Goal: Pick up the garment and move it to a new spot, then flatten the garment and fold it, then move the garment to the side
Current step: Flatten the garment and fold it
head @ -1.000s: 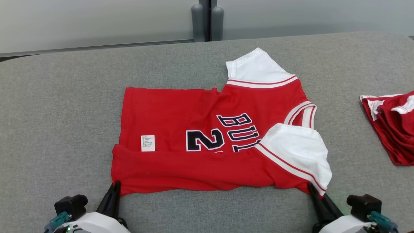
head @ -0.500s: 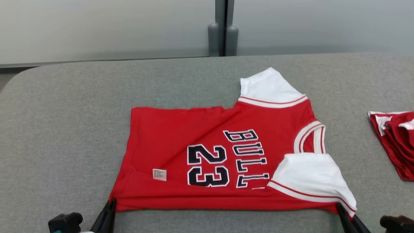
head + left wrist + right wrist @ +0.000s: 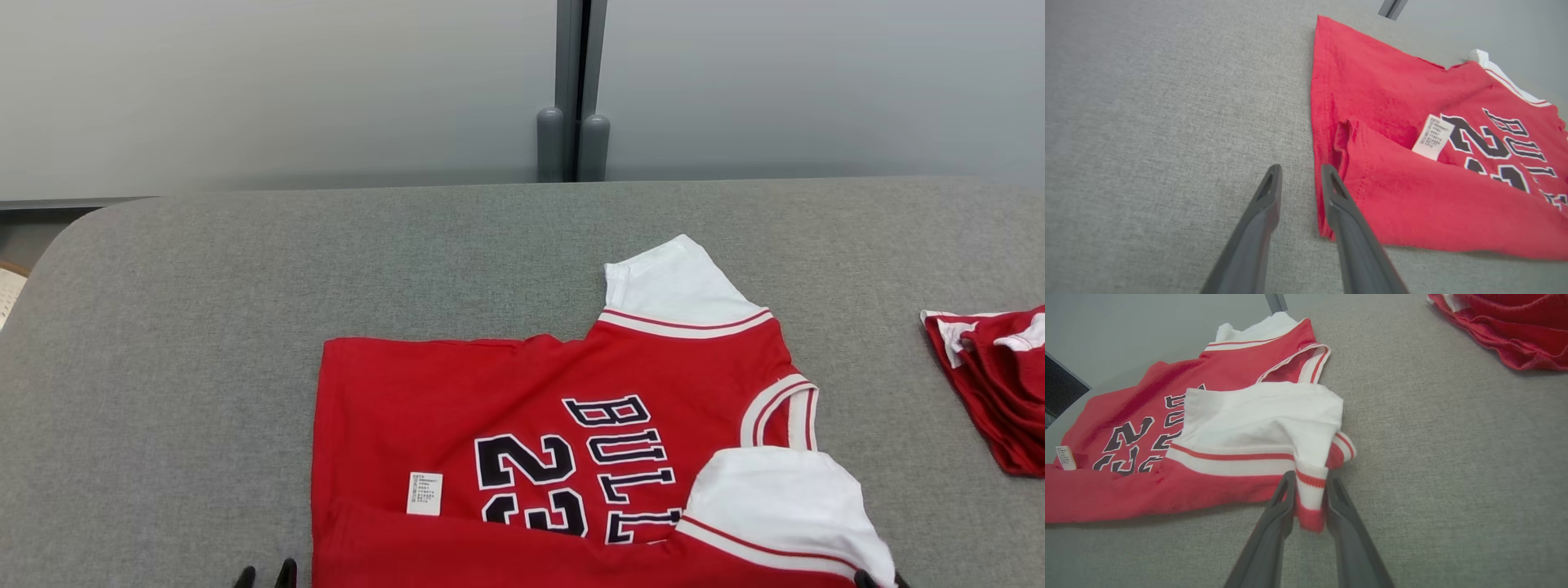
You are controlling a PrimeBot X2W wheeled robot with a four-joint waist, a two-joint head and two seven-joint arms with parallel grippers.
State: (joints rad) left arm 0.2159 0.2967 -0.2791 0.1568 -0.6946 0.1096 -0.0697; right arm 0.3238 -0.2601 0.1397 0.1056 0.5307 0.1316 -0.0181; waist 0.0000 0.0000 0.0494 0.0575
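Observation:
The garment (image 3: 531, 392) is a red jersey with white sleeves and black "BULLS 23" lettering, lying flat on the grey table (image 3: 204, 269) with its near long edge folded over the digits. In the left wrist view my left gripper (image 3: 1301, 171) is open over bare table, its right finger just beside the garment's (image 3: 1412, 183) hem corner; its tips (image 3: 265, 576) peek in at the head view's bottom edge. My right gripper (image 3: 1311, 479) stands open, with the striped cuff corner of the garment (image 3: 1126, 486) loose between its fingers; its tips (image 3: 880, 578) show at the near sleeve.
A pile of other red and white clothes (image 3: 996, 384) lies at the table's right edge, also seen in the right wrist view (image 3: 1506, 330). A grey wall with a dark post (image 3: 571, 147) runs behind the table. The table's rounded left corner (image 3: 49, 245) is at the far side.
The camera has tilted up, so the jersey sits lower in the picture. Both grippers have opened; the left has let go of the hem corner. The stretched near edge has flopped back over the digits.

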